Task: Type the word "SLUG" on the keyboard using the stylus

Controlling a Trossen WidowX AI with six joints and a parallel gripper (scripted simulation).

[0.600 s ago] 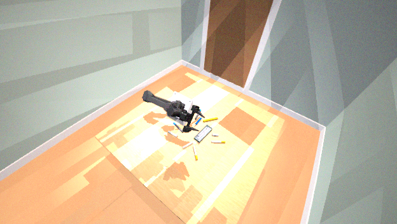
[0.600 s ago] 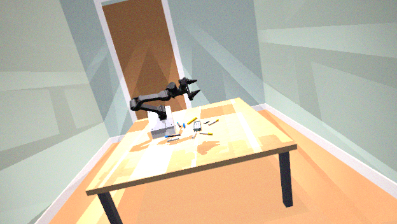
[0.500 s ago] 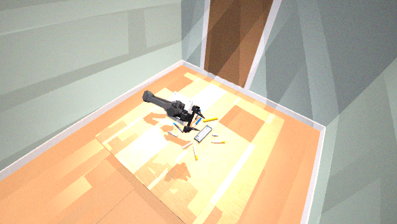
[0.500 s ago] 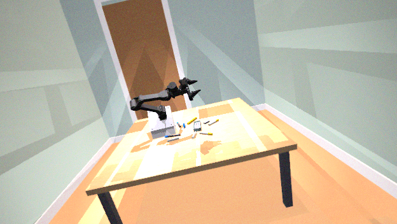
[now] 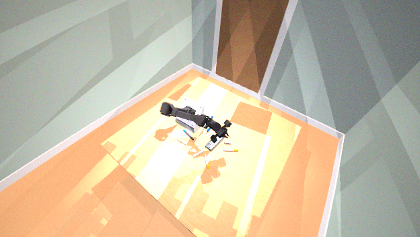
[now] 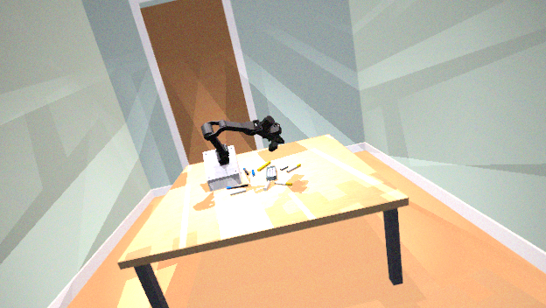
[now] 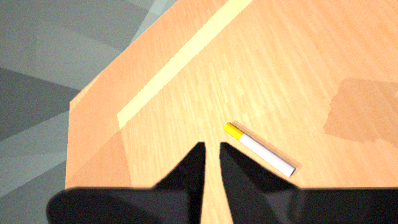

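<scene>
The keyboard (image 5: 211,145) (image 6: 271,174) is a small grey slab on the desk, partly hidden by the arm in the top view. My gripper (image 5: 227,134) (image 6: 282,142) (image 7: 211,149) is shut, with only a narrow gap and nothing between its fingertips. It hangs above the desk, over the keyboard's far side. Several pen-like sticks lie around the keyboard; which one is the stylus I cannot tell. A white stick with a yellow end (image 7: 267,155) lies ahead of the fingertips, to their right in the wrist view. A dark stick with a blue end (image 5: 189,135) (image 6: 237,186) lies near the base.
A thick yellow stick (image 6: 264,166) lies behind the keyboard. A second white stick with a yellow end (image 5: 206,162) (image 6: 283,184) and a plain white stick (image 5: 182,141) (image 6: 238,192) lie on the front side. The white base box (image 5: 187,124) (image 6: 223,180) stands beside them.
</scene>
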